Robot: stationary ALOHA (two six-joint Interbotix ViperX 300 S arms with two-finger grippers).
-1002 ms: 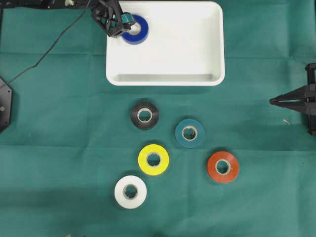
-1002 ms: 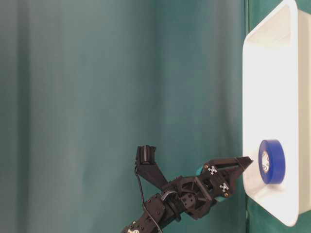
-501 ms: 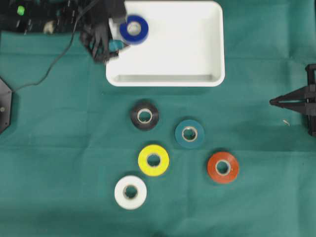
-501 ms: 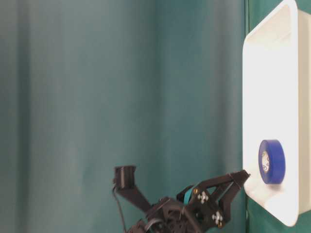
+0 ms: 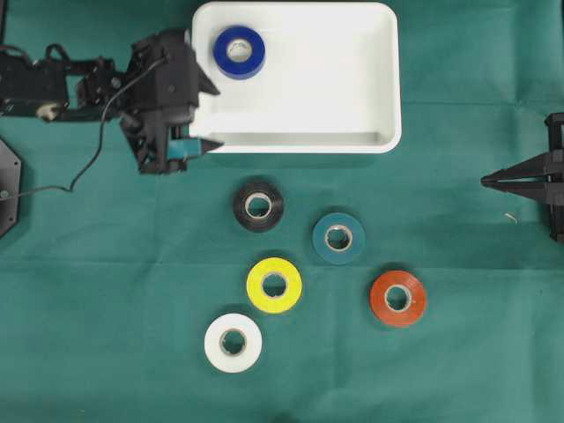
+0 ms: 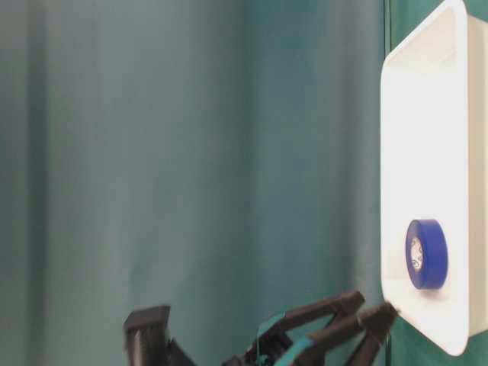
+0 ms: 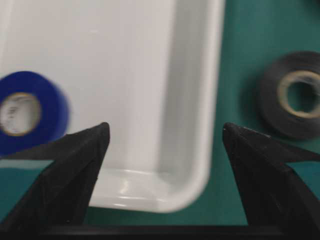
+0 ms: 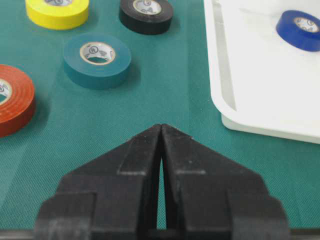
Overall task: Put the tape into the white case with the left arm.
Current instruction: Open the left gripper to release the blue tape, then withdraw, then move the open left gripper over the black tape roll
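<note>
Blue tape roll (image 5: 240,51) is sitting flat inside the white case (image 5: 352,88), up in its upper left corner, with nothing gripping it. Left hand (image 5: 210,115) is hanging over the case's lower left corner with its prongs spread wide and nothing between them; in the wrist view the case corner is showing right in the gap, and the black roll (image 7: 292,95) is off to the right of that frame. Right hand (image 5: 486,181) is sitting at the right edge of the overhead frame, clenched, prongs pressed together on nothing. Down on the green counter (image 5: 106,300), below the case, black (image 5: 258,206), teal (image 5: 338,238), yellow (image 5: 274,285), red (image 5: 397,298) and white (image 5: 233,343) rolls are all lying flat, each apart from the others.
</note>
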